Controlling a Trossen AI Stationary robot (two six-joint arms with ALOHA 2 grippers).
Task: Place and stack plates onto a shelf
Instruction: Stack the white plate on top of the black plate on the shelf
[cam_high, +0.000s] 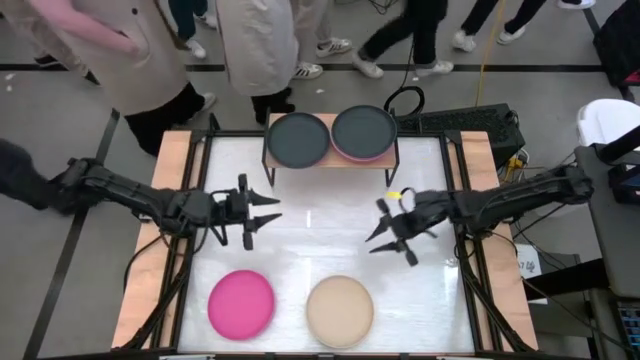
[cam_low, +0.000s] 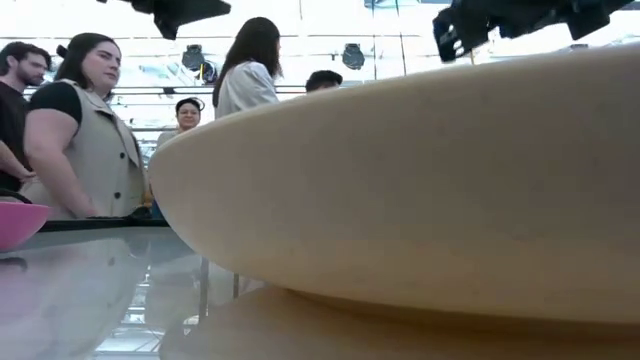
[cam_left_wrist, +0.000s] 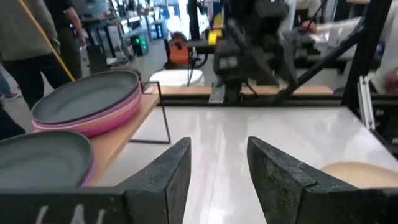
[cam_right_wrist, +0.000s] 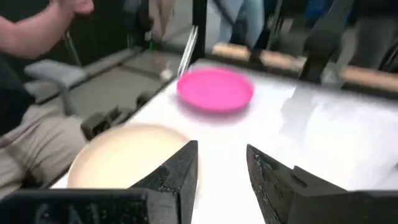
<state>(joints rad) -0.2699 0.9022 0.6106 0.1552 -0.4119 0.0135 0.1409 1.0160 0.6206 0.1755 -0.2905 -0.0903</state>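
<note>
Left gripper (cam_high: 262, 221) hangs over the left half of the table (cam_high: 330, 215), about midway between the far and near edges; you can see its jaws spread with a clear gap and nothing between them. Right gripper (cam_high: 385, 232) sits over the right half at a similar depth, facing the left one, its jaws likewise parted and empty. You have the shelf (cam_high: 331, 163) at the middle of the table's far edge. On its left end is a stack topped by a dark grey plate (cam_high: 297, 139); on its right end is a second stack, a dark grey plate (cam_high: 364, 131) over pink plates (cam_left_wrist: 106, 117) whose rims show beneath. Your left wrist view shows a pink rim (cam_left_wrist: 89, 168) under the other stack too; how many plates each stack holds cannot be told. Two plates lie flat near the table's near edge: a magenta plate (cam_high: 241, 304) left of centre and a cream plate (cam_high: 339, 311) just beside it, apart. People stand beyond the far edge.
</note>
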